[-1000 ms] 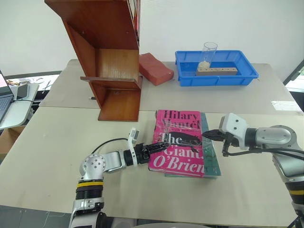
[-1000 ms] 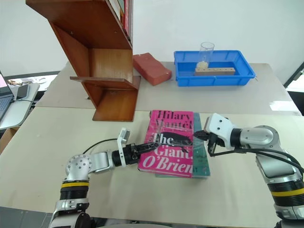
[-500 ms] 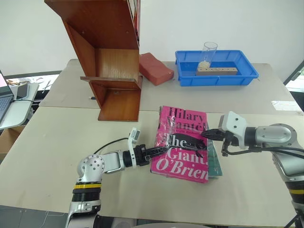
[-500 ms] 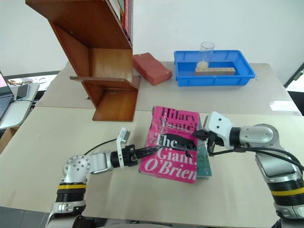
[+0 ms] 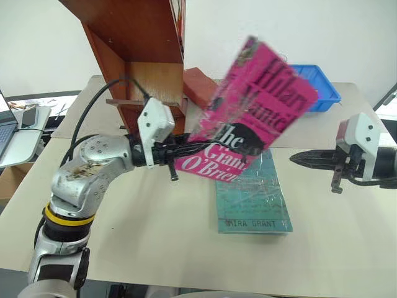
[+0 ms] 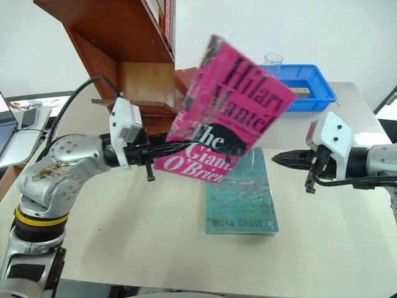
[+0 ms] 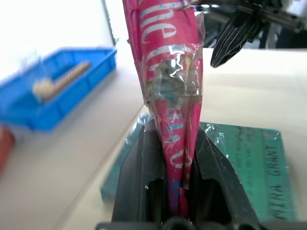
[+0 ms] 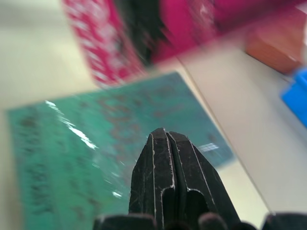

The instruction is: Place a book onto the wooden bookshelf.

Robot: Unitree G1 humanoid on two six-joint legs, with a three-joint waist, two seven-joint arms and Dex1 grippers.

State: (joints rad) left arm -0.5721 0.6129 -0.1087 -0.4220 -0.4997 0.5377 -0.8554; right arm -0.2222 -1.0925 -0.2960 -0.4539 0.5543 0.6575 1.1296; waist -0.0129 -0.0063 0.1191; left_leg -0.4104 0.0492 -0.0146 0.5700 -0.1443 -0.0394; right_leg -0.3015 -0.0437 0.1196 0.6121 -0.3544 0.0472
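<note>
Nearest on the pale bench [image 5: 124,236] lies a teal-green book [image 5: 254,198], flat, its cover lettering "Mira Grant" toward the robot. Above its far edge the left gripper [image 5: 186,149] reaches in level from the left, its jaws pinching the lower edge of the book [image 5: 254,108], the bright pink paperback, which is lifted clear of the bench and tilted, its author-name end slanting up and away to the right (the left wrist view shows the glossy cover squeezed between the two black fingers [image 7: 139,177]). To the right, apart from both books, the right gripper [image 5: 304,158] hangs over the bench with its jaws pressed together on nothing, pointing toward the pink book. Behind the left gripper stands the wooden bookshelf [image 5: 142,56], with a brick-red block [image 5: 198,84] beside its base. Farthest back, partly hidden by the raised book, sits a blue tray [image 5: 325,87].
</note>
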